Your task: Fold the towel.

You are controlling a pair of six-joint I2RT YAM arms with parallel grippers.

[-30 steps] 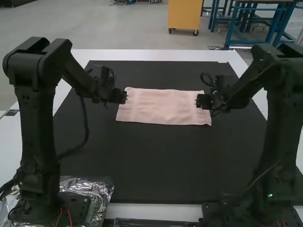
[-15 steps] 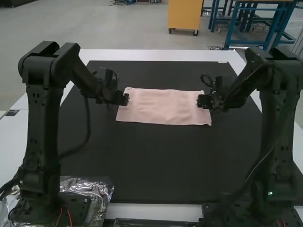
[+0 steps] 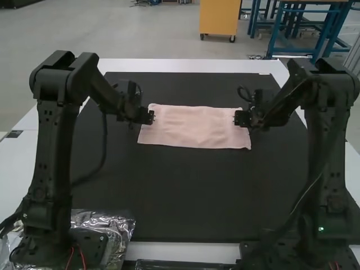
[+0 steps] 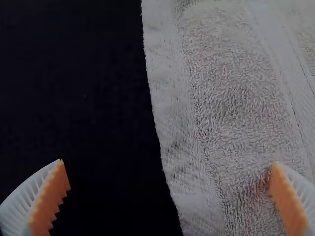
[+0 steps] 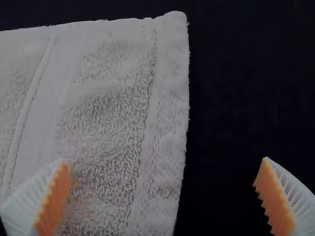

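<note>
Nearest you, shiny, crinkled plastic (image 3: pixel 121 228) lies at the left. Farther off, on the matte black mat (image 3: pixel 185 191), the pink terry towel (image 3: pixel 194 126) lies as a flat rectangle; your left gripper (image 3: pixel 151 117) and right gripper (image 3: pixel 237 118), fingers spread wide, straddle its opposite ends.

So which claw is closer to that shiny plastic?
The left claw. It's at the towel's left end, on the same side as the shiny plastic. The right claw is at the towel's right end, farther across.
</note>
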